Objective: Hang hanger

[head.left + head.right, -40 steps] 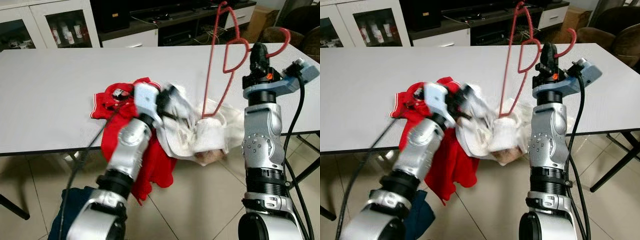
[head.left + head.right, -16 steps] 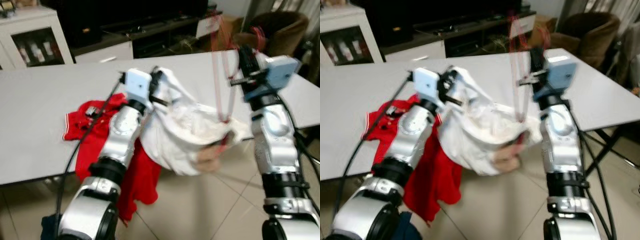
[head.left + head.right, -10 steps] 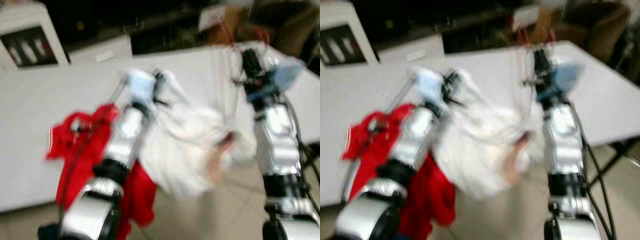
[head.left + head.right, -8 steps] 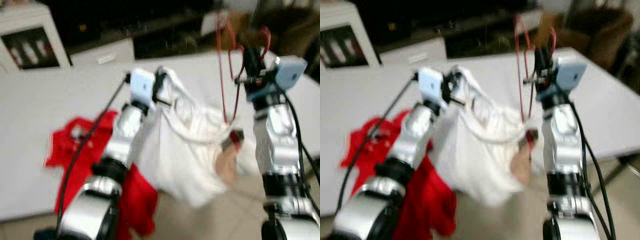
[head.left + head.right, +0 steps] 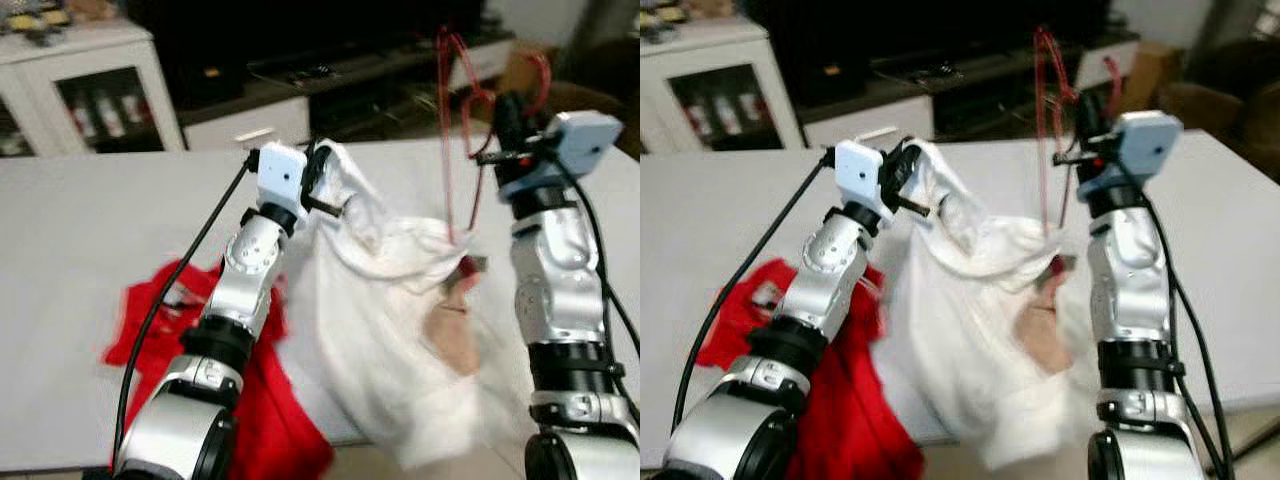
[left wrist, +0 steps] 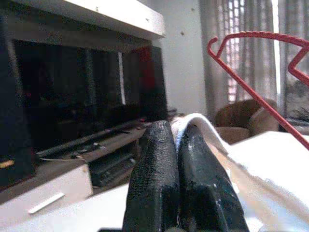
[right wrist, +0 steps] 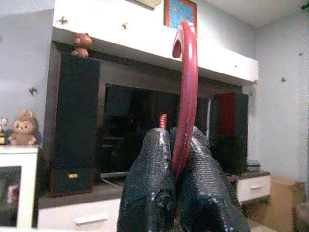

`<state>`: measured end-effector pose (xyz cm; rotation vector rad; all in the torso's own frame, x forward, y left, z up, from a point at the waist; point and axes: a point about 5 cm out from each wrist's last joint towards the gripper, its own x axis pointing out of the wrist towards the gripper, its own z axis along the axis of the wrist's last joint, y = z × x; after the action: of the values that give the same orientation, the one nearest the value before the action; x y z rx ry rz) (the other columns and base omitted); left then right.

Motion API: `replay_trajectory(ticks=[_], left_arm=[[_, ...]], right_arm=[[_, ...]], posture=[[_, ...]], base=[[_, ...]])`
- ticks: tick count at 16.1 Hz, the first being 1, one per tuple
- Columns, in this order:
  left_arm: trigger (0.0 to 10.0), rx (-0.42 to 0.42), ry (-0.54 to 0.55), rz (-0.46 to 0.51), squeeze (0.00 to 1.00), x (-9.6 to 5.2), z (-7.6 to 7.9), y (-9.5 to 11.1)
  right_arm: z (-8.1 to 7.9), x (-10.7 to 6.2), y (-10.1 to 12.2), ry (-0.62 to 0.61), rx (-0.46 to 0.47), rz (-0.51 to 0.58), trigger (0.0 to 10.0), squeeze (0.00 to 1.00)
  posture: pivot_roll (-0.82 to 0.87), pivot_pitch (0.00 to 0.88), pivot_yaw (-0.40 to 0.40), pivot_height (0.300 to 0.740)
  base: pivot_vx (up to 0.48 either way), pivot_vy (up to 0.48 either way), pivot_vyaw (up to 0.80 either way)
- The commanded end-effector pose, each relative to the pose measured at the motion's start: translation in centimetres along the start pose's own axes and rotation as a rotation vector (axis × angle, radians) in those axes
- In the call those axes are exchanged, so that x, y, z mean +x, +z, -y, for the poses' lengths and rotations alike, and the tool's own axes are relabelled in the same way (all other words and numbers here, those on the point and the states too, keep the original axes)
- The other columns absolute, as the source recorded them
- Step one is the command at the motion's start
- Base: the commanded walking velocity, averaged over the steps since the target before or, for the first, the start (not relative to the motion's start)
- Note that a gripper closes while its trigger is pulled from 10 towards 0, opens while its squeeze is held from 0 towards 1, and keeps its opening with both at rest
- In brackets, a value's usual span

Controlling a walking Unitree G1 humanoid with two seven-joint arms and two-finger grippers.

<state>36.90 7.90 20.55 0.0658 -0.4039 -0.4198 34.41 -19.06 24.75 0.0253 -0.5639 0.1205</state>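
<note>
White garment (image 5: 400,330) now lifted off table (image 5: 80,230), pinched by left gripper (image 6: 175,140), red hanger (image 5: 455,120) still clamped in right gripper (image 7: 179,145).

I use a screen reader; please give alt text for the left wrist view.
The left end effector is shut on a white garment, with a red hanger rising beside it. Behind are a dark TV unit and curtains.

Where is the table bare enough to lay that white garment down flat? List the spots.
Bare table: the wide stretch left of the red garment, and the far right corner beyond the right claw. Crowded: the near edge, where the white garment hangs between both claws beside the red hanger.
</note>
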Motion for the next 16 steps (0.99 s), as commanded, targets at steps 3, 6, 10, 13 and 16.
replay_trajectory(ticks=[3, 6, 10, 13, 16], left_arm=[[10.0, 0.011, 0.022, -0.005, 0.00, -0.1, -0.7, 0.0], [10.0, 0.005, 0.007, -0.012, 0.00, -0.2, -0.5, -0.1], [10.0, 0.156, -0.272, -0.143, 0.00, -1.1, 1.5, -2.1], [10.0, 0.251, -0.475, -0.086, 0.00, -1.8, 2.8, -1.4], [10.0, 0.342, -0.761, 0.000, 0.00, -3.3, 4.8, -0.8]], right_arm=[[-0.9, 0.4, 0.2, 0.026, 0.015, 0.007, 0.0, 0.00], [-1.1, 0.4, -0.1, 0.038, 0.020, -0.015, 0.0, 0.00], [-2.0, -0.4, -2.1, 0.104, 0.021, -0.139, 0.0, 0.00], [-1.8, -0.5, -2.5, 0.093, 0.019, -0.161, 0.0, 0.00], [-1.6, -0.6, -2.6, 0.079, 0.021, -0.176, 0.0, 0.00]], posture=[[0.03, 0.000, 0.013, 0.740], [0.03, 0.006, 0.014, 0.740], [0.03, 0.013, 0.014, 0.740], [0.03, 0.016, 0.017, 0.740], [0.03, 0.018, 0.019, 0.740]], base=[[0.000, 0.000, 0.00], [0.000, 0.000, 0.00], [0.000, 0.000, 0.00], [0.000, 0.000, 0.00], [0.000, 0.000, 0.00]])
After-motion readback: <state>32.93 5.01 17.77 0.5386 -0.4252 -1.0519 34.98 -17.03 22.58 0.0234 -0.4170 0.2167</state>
